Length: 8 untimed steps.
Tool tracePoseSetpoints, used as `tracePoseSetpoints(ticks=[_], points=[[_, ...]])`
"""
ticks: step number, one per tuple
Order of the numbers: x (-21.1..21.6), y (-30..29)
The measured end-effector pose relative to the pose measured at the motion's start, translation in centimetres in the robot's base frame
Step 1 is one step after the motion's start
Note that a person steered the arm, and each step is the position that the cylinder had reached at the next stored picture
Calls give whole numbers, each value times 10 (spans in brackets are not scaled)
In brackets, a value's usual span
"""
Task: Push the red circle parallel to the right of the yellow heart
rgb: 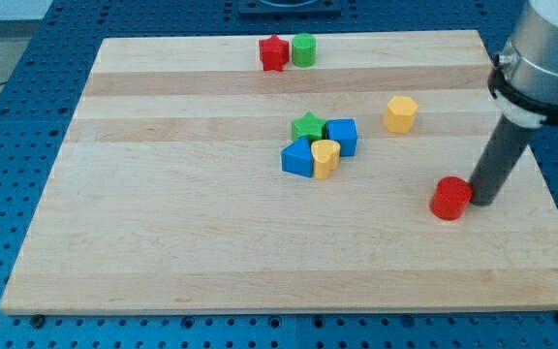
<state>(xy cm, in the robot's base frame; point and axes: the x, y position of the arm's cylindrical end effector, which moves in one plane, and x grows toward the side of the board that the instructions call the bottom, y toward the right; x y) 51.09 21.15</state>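
The red circle (449, 198) lies on the wooden board at the view's lower right. My tip (480, 201) stands right against its right side. The yellow heart (325, 158) sits near the board's middle, well to the left of the red circle and a little higher. It is packed into a cluster with a blue block (299, 157) on its left, a green star (307, 126) above and a blue cube (342, 137) at its upper right.
A yellow hexagon block (400, 113) lies up and to the left of the red circle. A red star (273, 52) and a green cylinder (303, 49) sit side by side near the board's top edge. The board's right edge (541, 184) is close to my tip.
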Motion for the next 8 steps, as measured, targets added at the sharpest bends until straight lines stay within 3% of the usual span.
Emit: tracePoseSetpoints(ticks=[1,2,6,7,8], points=[[33,3],[34,-4],[-43,-48],[-35,-42],[5,-37]])
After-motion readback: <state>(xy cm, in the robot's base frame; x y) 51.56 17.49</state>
